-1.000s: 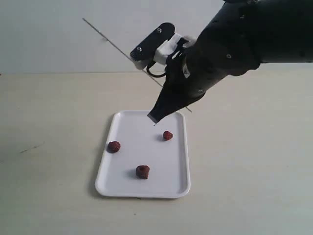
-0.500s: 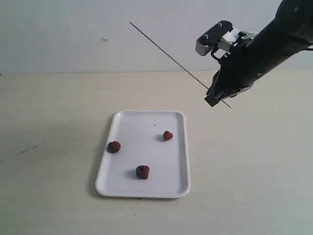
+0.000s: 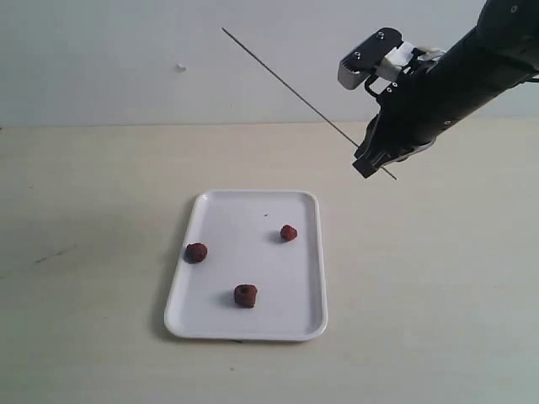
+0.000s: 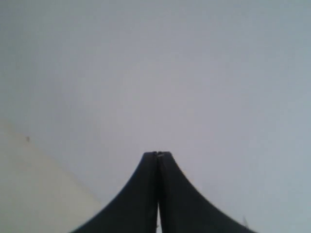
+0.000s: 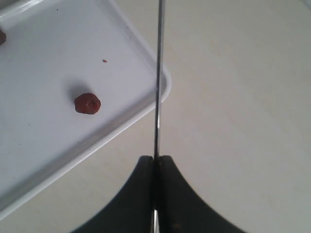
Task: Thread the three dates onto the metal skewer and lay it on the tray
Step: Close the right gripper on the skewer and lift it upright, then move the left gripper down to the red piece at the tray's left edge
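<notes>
- Desk [image 3: 84, 252]: pale, carries tray.
- Tray [image 3: 244, 261]: white, flat on desk, mid-scene in ext. view.
- Right gripper [image 3: 364, 167]: in the air at 2 o'clock off tray, not over it; jaws pinched tight on skewer.
- Left gripper [image 4: 157, 154]: wrist view only; jaws pressed together, nothing between, facing pale wall.
- Skewer [image 3: 286, 80]: off the desk, slanting from jaws up toward 10 o'clock; short stub pokes out at 4 o'clock.
- Dates, all loose on tray, well apart: one [image 3: 196, 252] at 9 o'clock edge, one [image 3: 289, 233] at 2 o'clock, one [image 3: 246, 295] at 6 o'clock.
</notes>
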Tool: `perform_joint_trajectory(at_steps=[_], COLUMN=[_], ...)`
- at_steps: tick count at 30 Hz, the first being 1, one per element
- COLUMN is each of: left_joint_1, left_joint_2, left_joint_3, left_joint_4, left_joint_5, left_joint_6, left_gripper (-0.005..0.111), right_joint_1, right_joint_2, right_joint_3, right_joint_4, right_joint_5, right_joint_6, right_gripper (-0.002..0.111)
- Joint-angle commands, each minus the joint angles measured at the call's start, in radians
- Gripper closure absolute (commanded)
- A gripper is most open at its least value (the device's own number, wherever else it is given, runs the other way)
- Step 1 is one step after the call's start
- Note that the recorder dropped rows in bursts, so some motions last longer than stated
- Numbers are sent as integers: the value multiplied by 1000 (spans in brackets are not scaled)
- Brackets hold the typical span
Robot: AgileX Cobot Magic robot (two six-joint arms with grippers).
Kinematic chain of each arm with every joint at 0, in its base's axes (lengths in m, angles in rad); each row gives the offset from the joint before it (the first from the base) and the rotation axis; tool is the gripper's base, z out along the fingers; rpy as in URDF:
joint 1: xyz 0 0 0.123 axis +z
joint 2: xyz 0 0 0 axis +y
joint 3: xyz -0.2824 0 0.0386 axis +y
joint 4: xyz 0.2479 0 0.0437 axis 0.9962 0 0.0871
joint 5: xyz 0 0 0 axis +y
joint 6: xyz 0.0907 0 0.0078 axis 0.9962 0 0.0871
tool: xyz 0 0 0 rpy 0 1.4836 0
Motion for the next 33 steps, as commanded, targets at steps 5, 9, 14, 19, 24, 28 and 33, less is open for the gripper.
perform_joint_trajectory(at_steps=[5, 9, 14, 19, 24, 28, 33], left_joint_1=[-6, -6, -6, -6, -88, -184, -296], left_joint_2=[221, 521, 958, 1352, 1640, 1794, 1915], left_joint_3=[-290, -447, -709, -955, -1096, -1159, -1261], left_joint_4=[335, 386, 477, 521, 590, 690, 885], left_joint_5=[-141, -9, 445, 827, 1028, 1042, 1093], left_joint_6=[-195, -153, -95, -95, -97, -199, -396], left_gripper=[107, 107, 107, 107, 107, 107, 106], right_joint_1=[-5, -5, -5, -49, -73, -73, -73], right_joint_2=[-4, -4, -4, -4, -4, -4, -4], right_joint_3=[-9, -9, -9, -9, -9, -9, -9], right_joint_4=[9, 0, -143, -210, -201, -169, -149], right_joint_5=[-18, -13, 13, 15, 6, -1, -11], right_joint_6=[7, 39, 163, 271, 274, 268, 268], right_gripper=[108, 108, 108, 108, 108, 108, 108])
